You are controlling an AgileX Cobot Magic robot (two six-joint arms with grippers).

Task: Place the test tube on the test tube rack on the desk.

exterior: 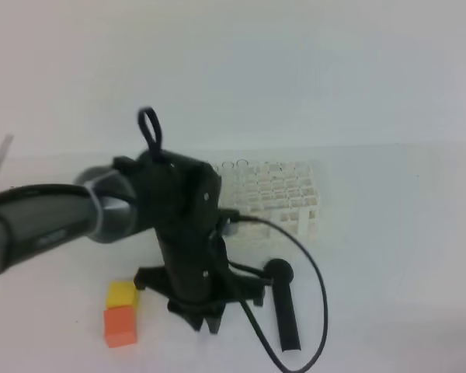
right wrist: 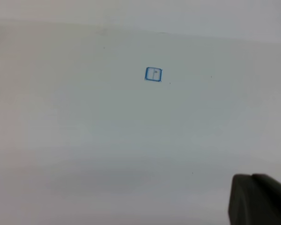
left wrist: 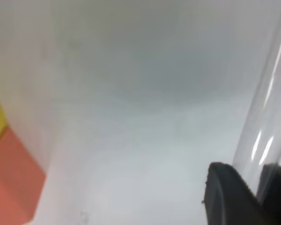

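Low over the desk (exterior: 388,109), left gripper (left wrist: 260,197) closing around the test tube (left wrist: 267,112), grip not certain; tube slanting along the wrist view's right edge. Test tube rack (exterior: 283,194) just behind the arm, black stick (exterior: 283,303) and yellow block (exterior: 122,294) and orange block (exterior: 120,325) flanking. Right gripper (right wrist: 260,199) clenched, empty, above bare tabletop near a blue square mark (right wrist: 153,74).

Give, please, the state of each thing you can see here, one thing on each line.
test tube: lying between the left gripper's fingers
left gripper: lowered to the desk
test tube rack: upright
black stick: lying flat
yellow block, orange block: side by side
right gripper: shut
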